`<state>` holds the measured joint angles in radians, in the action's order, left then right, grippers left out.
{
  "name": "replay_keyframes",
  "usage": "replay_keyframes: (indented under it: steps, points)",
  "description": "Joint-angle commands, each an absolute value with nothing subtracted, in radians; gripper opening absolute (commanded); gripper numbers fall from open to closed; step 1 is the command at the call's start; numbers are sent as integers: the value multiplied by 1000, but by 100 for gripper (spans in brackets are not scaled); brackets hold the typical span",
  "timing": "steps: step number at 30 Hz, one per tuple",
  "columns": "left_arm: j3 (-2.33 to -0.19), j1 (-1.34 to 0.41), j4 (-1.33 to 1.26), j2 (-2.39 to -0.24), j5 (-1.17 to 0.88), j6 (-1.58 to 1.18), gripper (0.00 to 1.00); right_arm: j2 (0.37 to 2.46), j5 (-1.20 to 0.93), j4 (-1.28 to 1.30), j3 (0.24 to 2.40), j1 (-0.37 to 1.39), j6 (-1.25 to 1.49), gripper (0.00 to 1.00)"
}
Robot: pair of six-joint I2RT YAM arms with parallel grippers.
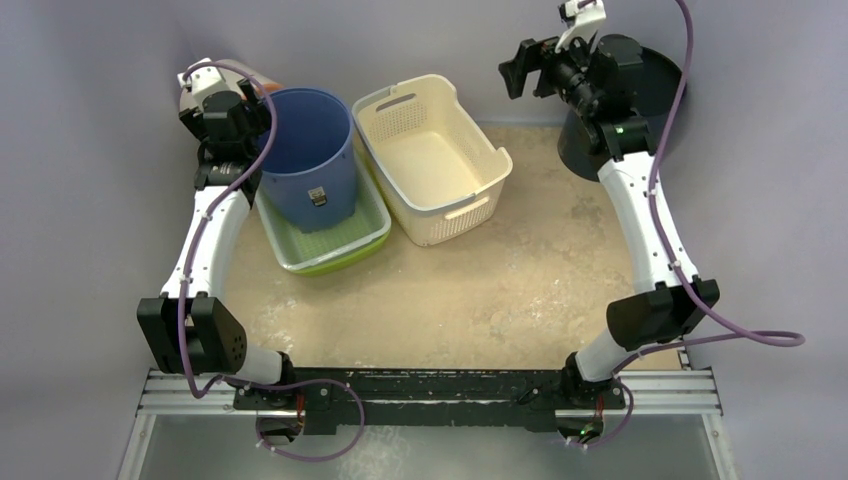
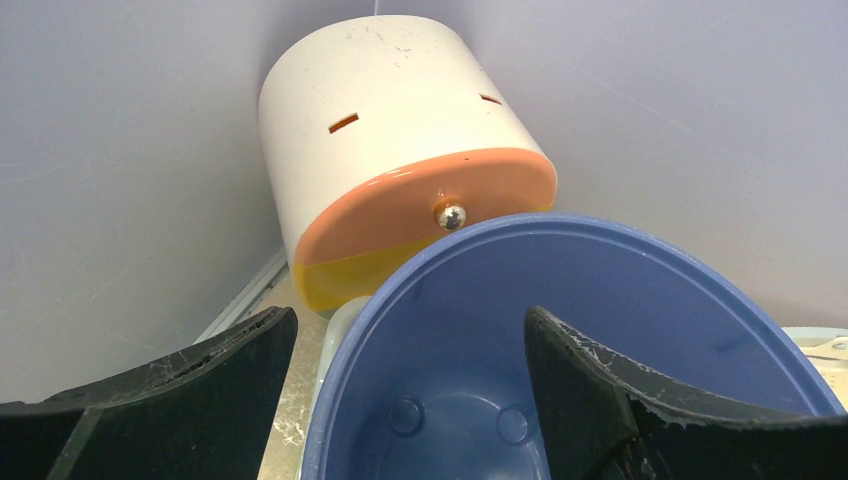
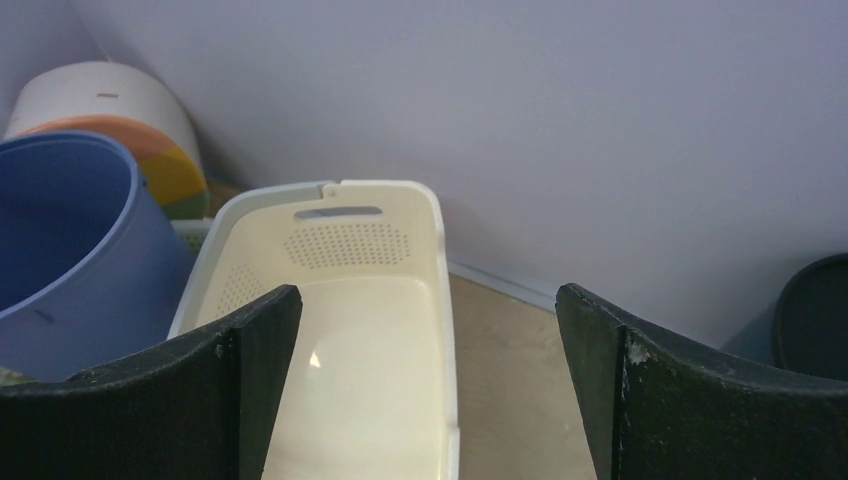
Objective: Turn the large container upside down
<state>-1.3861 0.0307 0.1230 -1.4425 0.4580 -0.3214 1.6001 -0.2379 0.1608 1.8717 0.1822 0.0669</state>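
A large blue bucket (image 1: 310, 150) stands upright, mouth up, in a green tray (image 1: 330, 255) at the back left. My left gripper (image 1: 260, 100) is open at the bucket's far-left rim. In the left wrist view the left gripper (image 2: 408, 330) straddles the blue rim (image 2: 600, 235), one finger (image 2: 230, 370) outside and the other finger (image 2: 600, 390) over the inside; I cannot tell whether either touches it. My right gripper (image 1: 515, 70) is open and empty, held high at the back right. In its wrist view the right gripper (image 3: 428, 300) faces the cream basket.
A cream perforated basket (image 1: 455, 215) stands upright beside the tray, also in the right wrist view (image 3: 440, 260). A white and orange drum (image 2: 380, 100) lies in the back left corner behind the bucket. A black round container (image 1: 660, 80) stands at the back right. Walls enclose the back.
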Motion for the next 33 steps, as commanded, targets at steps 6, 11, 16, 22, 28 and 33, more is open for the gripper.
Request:
replay_keyframes:
  steps: [6, 11, 16, 22, 28, 33]
  points:
    - [-1413, 37, 95, -1428, 461, -321, 83, 1627, -186, 205, 1907, 281, -22, 100]
    - [-1401, 37, 94, -1427, 462, -336, 83, 1704, -232, 361, 1949, 412, -83, 99]
    - [-1381, 37, 91, -1422, 455, -351, 82, 1696, -266, 405, 1885, 530, -147, 97]
    - [-1367, 37, 86, -1416, 450, -362, 82, 1706, -330, 460, 1805, 579, -174, 91]
    - [-1366, 37, 93, -1410, 449, -363, 82, 1750, -356, 481, 1739, 598, -167, 88]
    - [-1355, 38, 100, -1401, 450, -363, 82, 1774, -356, 458, 1707, 602, -177, 87]
